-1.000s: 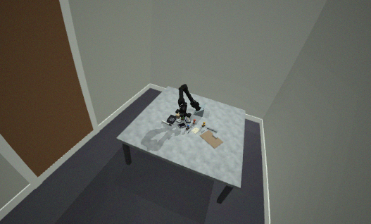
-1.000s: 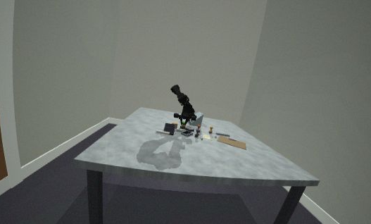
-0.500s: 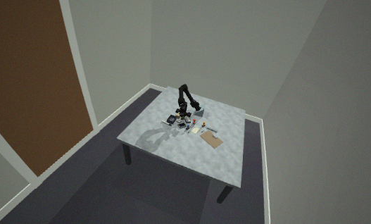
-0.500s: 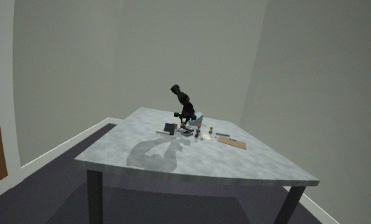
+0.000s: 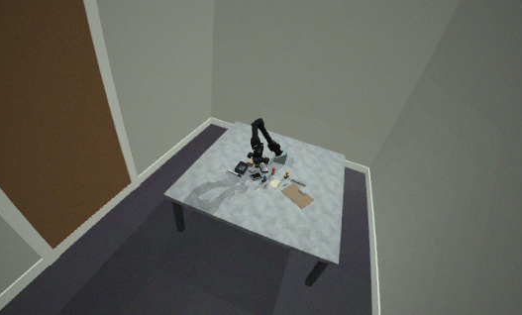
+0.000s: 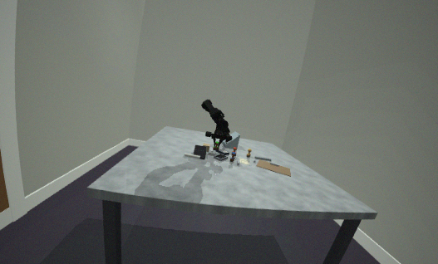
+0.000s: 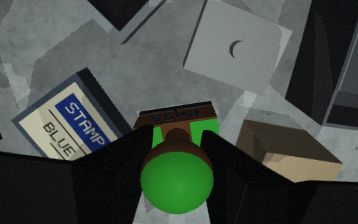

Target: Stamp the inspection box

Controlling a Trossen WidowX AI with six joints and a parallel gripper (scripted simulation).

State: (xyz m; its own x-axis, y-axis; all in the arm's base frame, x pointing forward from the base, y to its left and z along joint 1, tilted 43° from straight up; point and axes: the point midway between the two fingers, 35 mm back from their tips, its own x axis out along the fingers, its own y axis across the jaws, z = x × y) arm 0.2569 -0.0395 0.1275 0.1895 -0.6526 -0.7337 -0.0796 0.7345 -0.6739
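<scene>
My gripper (image 7: pixel 177 136) is shut on the green-knobbed stamp (image 7: pixel 177 182) (image 6: pixel 217 142), whose brown block shows mirrored lettering like PASS on its edge. The stamp hangs knob towards the wrist camera, seemingly a little above the bench. A pad box (image 7: pixel 68 122) (image 5: pixel 263 168) labelled STAMP and BLUE lies left of it in the wrist view. A dark, open-looking pad (image 5: pixel 256 176) (image 6: pixel 220 157) lies nearer the front; its edge shows at the top of the wrist view. A small cream sheet (image 5: pixel 274 183) (image 6: pixel 244 162) lies to the right; whether it is the card is too small to tell.
A grey square piece (image 7: pixel 221 45), a tan block (image 7: pixel 306 167) and a dark box (image 5: pixel 241 167) (image 6: pixel 199 151) are close by. Stamps with red (image 5: pixel 273 169), blue (image 5: pixel 264 177) and yellow (image 5: pixel 286 173) knobs stand to the right. A brown clipboard (image 5: pixel 297 196) lies farther right; a pale wedge (image 6: pixel 233 139) stands behind.
</scene>
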